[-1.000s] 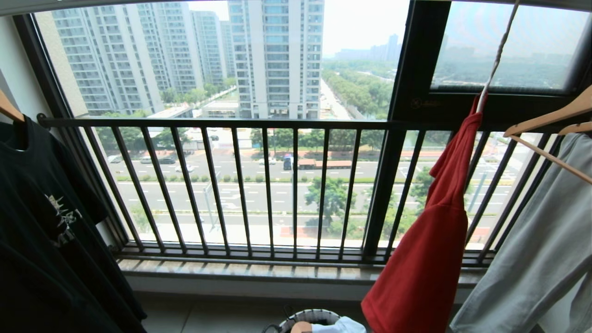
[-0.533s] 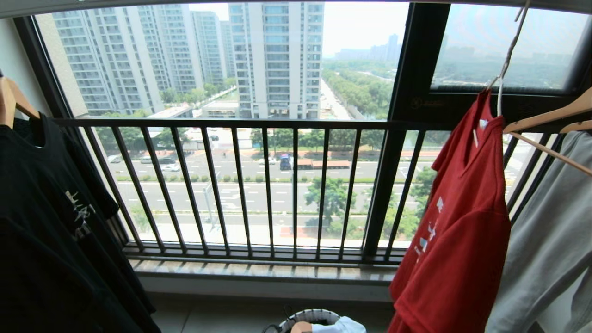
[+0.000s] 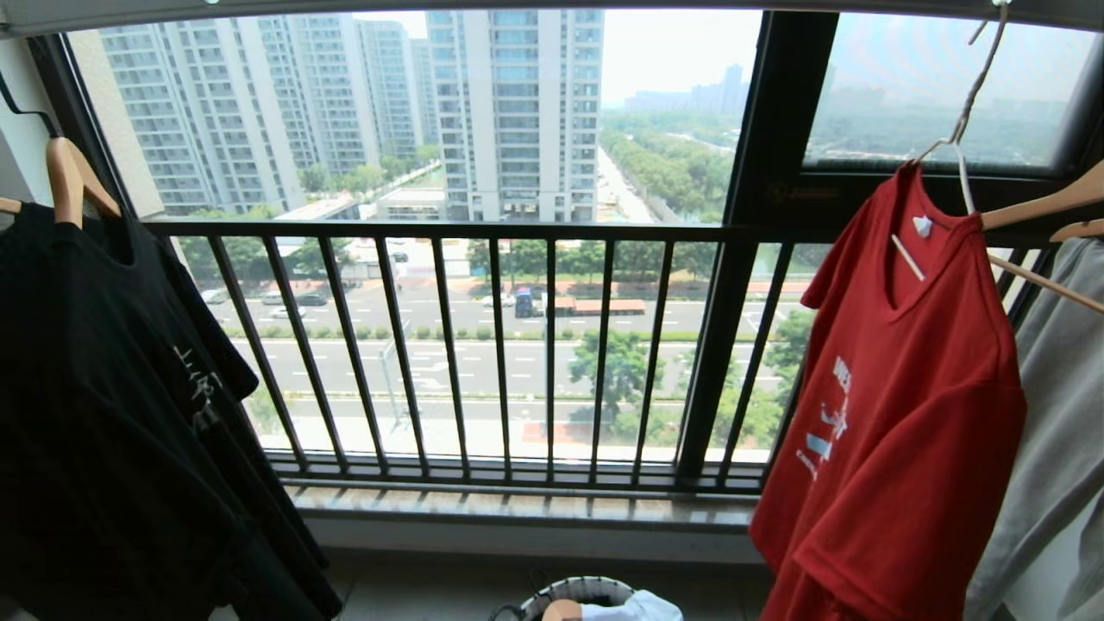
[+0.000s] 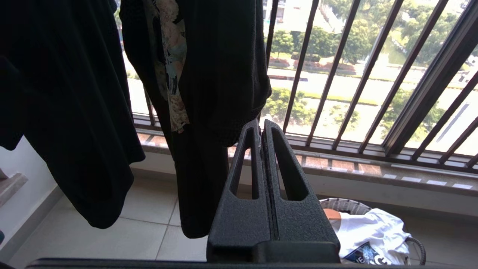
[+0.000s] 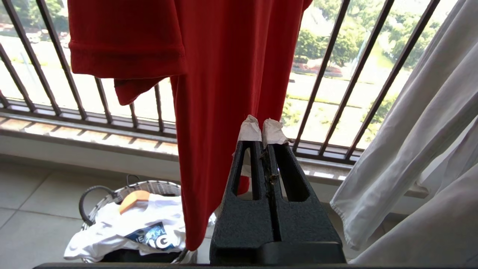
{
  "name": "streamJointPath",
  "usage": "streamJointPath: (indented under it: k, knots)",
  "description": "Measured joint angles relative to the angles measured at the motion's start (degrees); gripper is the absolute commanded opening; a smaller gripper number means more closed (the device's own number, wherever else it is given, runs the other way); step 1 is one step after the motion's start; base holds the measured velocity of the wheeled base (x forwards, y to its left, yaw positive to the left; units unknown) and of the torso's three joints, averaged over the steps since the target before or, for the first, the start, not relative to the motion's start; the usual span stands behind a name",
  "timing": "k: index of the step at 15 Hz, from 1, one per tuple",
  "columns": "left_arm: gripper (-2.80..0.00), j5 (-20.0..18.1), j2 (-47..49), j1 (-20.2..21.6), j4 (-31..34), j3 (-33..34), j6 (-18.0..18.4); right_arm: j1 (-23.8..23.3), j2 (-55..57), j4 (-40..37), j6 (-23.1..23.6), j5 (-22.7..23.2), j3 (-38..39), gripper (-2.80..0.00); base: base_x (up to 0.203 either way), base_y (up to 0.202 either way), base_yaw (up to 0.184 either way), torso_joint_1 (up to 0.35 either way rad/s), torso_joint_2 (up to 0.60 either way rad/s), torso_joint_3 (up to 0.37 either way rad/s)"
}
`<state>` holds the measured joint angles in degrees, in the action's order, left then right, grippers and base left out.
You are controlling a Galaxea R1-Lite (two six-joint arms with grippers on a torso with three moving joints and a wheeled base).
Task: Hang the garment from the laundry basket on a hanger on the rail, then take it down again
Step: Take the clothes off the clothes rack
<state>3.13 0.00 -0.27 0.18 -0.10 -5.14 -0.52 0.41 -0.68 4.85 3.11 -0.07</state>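
Both end effectors, left end effector (image 4: 262, 125) and right end effector (image 5: 261, 126), I see closed, empty; red garment (image 3: 897, 414) hangs on the hanger (image 3: 957, 164) above the laundry basket (image 3: 565, 593).

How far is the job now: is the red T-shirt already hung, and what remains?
Done: the red T-shirt hangs on the white wire hanger by the window, out of the laundry basket. In hand: nothing; the left gripper and right gripper are both shut and empty, below the clothes. Left: taking the T-shirt down again.
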Motion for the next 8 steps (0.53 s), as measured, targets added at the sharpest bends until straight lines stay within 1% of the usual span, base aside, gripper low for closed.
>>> streamJointPath:
  k: [3,6,8]
  knots:
    - [-2.80,-0.02,0.00,0.00,0.00,0.00,0.02,0.00,-0.34,0.02,-0.06,-1.22,-0.42,-2.80,0.000,0.000,0.000,0.000,0.00,0.000]
    - [-2.80,0.00,0.00,0.00,-0.01,0.00,0.00,0.01,1.27,-1.19,-0.06,-2.21,-6.25,-2.80,0.000,0.000,0.000,0.000,0.00,0.000]
    - [-2.80,0.00,0.00,0.00,0.00,0.00,0.00,0.01,5.27,-1.59,-0.08,-2.47,-10.79,-2.80,0.000,0.000,0.000,0.000,0.00,0.000]
